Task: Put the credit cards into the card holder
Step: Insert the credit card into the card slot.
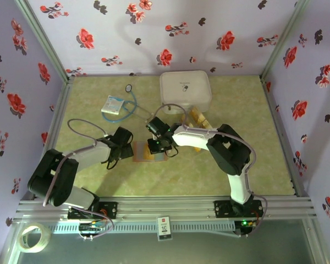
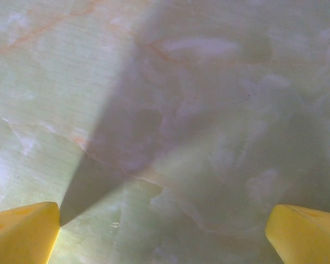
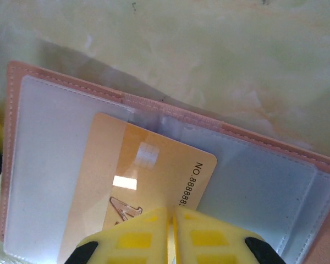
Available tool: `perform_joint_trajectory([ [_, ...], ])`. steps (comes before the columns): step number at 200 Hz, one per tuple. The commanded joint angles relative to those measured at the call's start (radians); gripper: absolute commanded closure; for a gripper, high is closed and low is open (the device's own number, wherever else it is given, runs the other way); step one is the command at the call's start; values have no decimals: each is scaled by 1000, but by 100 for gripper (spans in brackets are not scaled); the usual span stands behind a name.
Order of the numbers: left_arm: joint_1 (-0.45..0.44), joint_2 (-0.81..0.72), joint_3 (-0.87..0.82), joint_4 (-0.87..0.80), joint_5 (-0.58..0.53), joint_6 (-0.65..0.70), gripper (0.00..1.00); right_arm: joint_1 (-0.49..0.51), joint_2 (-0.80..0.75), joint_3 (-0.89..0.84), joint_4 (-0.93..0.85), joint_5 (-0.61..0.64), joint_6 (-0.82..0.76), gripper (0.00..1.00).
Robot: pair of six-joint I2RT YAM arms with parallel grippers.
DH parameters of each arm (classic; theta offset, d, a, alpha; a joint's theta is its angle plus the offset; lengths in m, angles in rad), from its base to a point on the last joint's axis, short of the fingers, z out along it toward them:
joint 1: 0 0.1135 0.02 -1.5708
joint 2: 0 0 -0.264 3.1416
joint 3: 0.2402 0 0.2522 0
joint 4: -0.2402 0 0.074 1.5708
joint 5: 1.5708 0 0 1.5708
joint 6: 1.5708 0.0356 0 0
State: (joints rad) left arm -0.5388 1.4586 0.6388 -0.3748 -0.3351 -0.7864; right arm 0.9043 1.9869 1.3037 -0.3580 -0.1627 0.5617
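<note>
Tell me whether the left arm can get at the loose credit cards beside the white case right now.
Probably not directly: the right arm stretches across between the open left tool and those loose credit cards, with the right tool shut on a card over the card holder.

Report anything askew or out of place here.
The gold card lies askew on the open card holder, slanted across its centre fold rather than squared in a pocket. The right gripper, jaws shut, sits at its lower edge.
</note>
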Motion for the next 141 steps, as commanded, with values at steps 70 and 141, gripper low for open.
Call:
perform_joint_trajectory([
  [70, -42, 85, -22, 188, 150, 13, 0, 8, -15, 36, 36, -22, 34, 90],
  [141, -41, 92, -19, 191, 150, 16, 0, -27, -76, -57, 6, 28, 13, 89],
])
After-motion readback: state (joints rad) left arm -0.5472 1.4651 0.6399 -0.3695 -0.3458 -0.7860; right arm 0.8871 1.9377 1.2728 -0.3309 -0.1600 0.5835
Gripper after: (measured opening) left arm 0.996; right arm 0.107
